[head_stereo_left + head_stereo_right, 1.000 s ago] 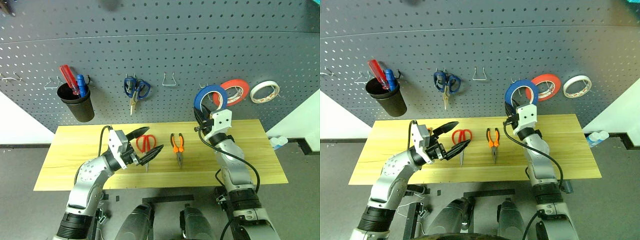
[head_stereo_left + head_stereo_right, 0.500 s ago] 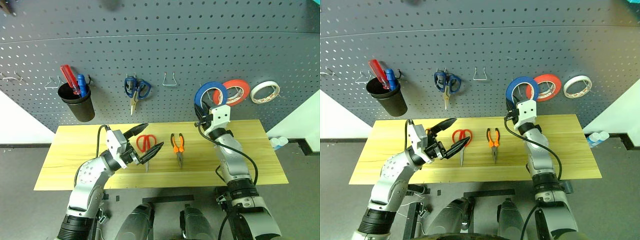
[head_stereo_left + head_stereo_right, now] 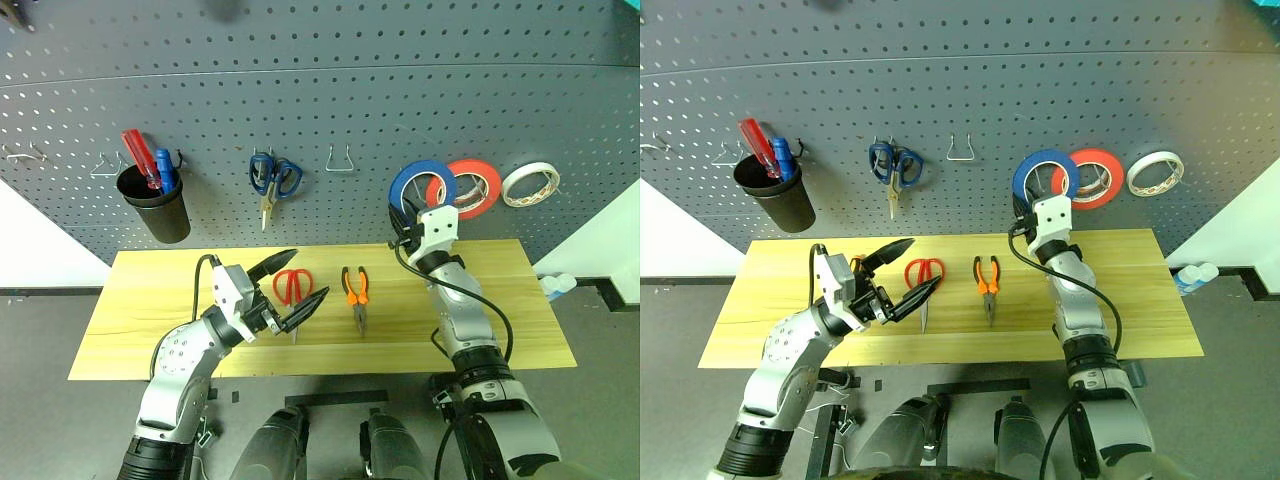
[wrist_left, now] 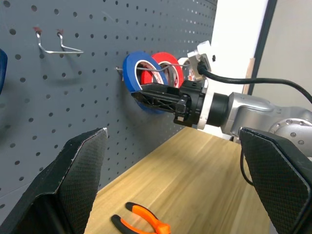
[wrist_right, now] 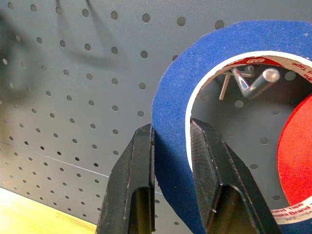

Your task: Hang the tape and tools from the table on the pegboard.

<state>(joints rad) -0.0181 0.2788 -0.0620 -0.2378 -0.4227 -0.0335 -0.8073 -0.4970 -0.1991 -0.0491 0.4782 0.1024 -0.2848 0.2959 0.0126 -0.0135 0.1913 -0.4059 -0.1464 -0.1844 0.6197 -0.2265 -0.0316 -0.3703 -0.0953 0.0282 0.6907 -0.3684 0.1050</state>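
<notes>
Currently the right gripper (image 5: 170,161), fingers clenched on the flat blue tape roll (image 3: 421,185), holds it around a metal hook (image 5: 253,83) on the dark grey perforated pegboard (image 3: 330,90). Next, I judge, it should let go. The left gripper (image 3: 288,285), fingers released, hovers at nine o'clock of the red-handled scissors (image 3: 292,290) on the light wooden counter (image 3: 130,320).

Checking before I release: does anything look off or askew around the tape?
Nothing stands out. The blue tape, pinched by the right gripper, has its hole around the hook, beside the red roll.
</notes>
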